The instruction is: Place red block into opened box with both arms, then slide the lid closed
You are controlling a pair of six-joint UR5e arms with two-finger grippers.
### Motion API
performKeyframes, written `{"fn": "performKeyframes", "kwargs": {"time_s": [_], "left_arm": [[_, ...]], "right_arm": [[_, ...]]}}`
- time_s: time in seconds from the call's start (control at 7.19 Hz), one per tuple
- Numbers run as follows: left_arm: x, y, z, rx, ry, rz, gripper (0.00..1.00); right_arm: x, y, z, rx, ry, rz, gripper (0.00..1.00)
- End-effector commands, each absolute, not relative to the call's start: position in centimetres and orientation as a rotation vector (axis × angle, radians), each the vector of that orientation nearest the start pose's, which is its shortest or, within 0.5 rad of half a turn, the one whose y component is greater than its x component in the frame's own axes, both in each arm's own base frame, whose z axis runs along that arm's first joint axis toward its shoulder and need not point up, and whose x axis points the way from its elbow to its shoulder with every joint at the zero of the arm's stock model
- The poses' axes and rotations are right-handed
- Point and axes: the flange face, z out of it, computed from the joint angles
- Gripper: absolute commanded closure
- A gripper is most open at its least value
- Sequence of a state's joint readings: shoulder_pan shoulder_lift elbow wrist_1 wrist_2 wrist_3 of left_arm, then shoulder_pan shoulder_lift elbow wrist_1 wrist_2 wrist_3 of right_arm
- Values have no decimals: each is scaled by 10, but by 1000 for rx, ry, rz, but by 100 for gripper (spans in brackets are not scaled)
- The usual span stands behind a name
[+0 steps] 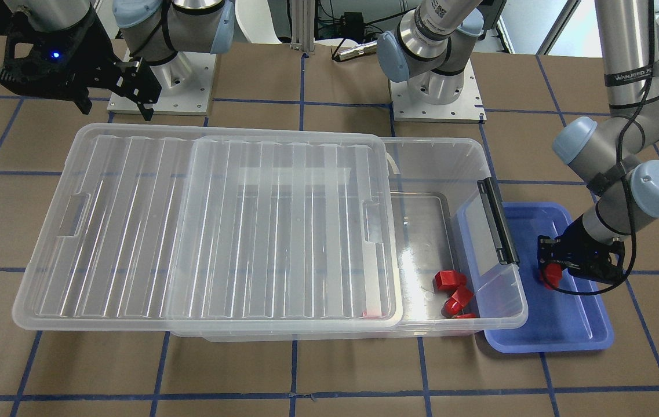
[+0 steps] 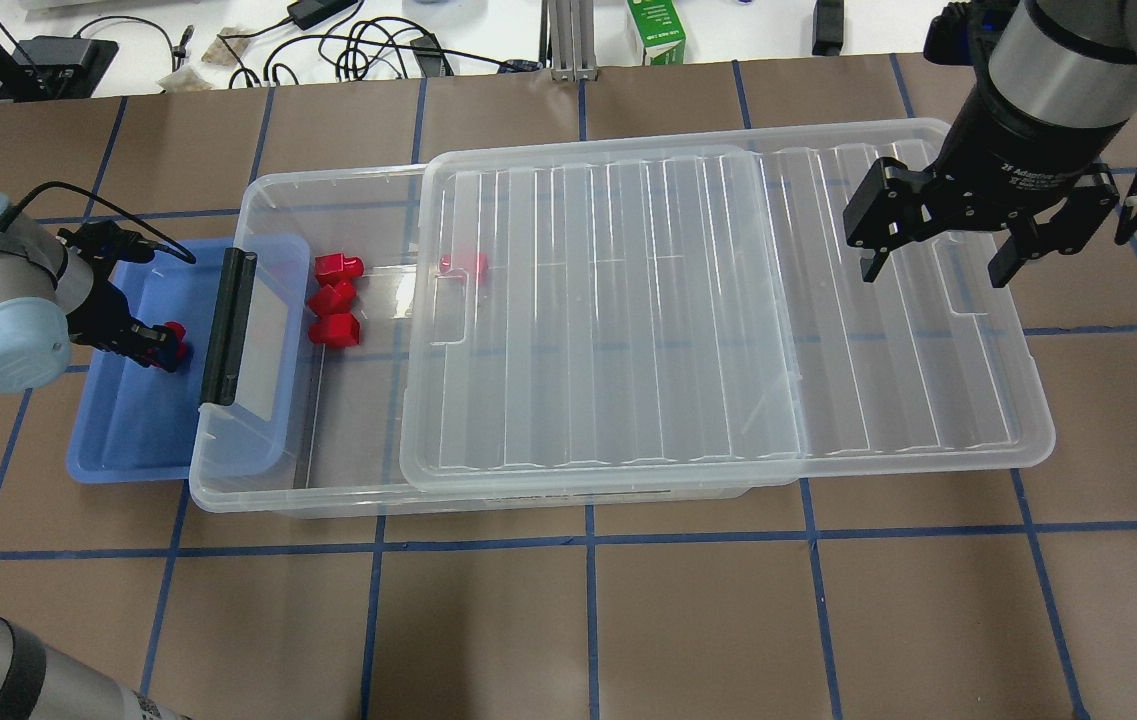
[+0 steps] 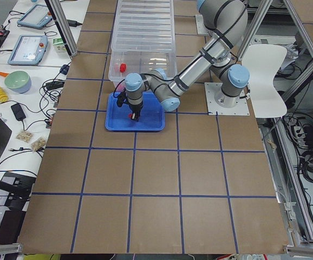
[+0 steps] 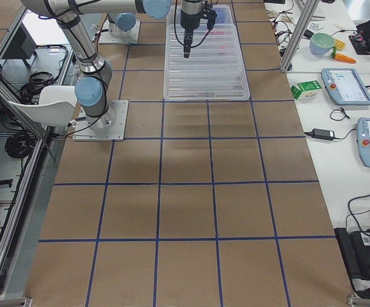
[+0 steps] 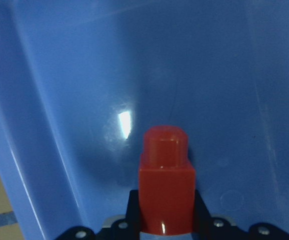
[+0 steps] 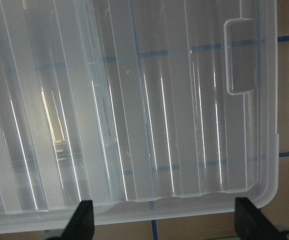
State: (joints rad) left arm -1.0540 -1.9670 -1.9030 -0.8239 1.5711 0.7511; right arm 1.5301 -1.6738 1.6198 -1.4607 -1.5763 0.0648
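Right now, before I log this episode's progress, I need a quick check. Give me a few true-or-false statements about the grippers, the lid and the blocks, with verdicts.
1. The left gripper is shut on a red block over the blue tray. True.
2. The lid fully covers the box. False: it is slid aside, leaving the end by the latch bar open.
3. The right gripper is clamped on the lid. False: it is open, over the lid's overhanging end.
4. Other red blocks lie in the box. True.
5. The blue tray sits at the box's latch-bar end. True.
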Motion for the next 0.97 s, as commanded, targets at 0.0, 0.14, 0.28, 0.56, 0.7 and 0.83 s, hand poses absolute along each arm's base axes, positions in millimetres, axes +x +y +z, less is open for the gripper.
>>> {"fn": "performKeyframes", "kwargs": {"time_s": [0.0, 0.14, 0.28, 0.56, 0.7, 0.83], "left_arm": [[166, -565, 251, 376, 3072, -83, 100], [164, -565, 290, 361, 3082, -72, 100], [139, -569, 332, 376, 3097, -102, 100], [45, -563, 404, 305, 3105, -115, 100], [6, -553, 417, 219, 3113, -129, 100], [-37, -549, 408, 136, 3132, -102, 100]], "right_arm": [[127, -444, 501, 150, 3145, 89, 0], [124, -444, 502, 142, 3143, 80, 0], [127, -442, 503, 137, 3139, 84, 0], [126, -438, 501, 152, 3147, 123, 0], [124, -439, 502, 147, 3149, 118, 0], [125, -438, 503, 144, 3151, 116, 0]]}}
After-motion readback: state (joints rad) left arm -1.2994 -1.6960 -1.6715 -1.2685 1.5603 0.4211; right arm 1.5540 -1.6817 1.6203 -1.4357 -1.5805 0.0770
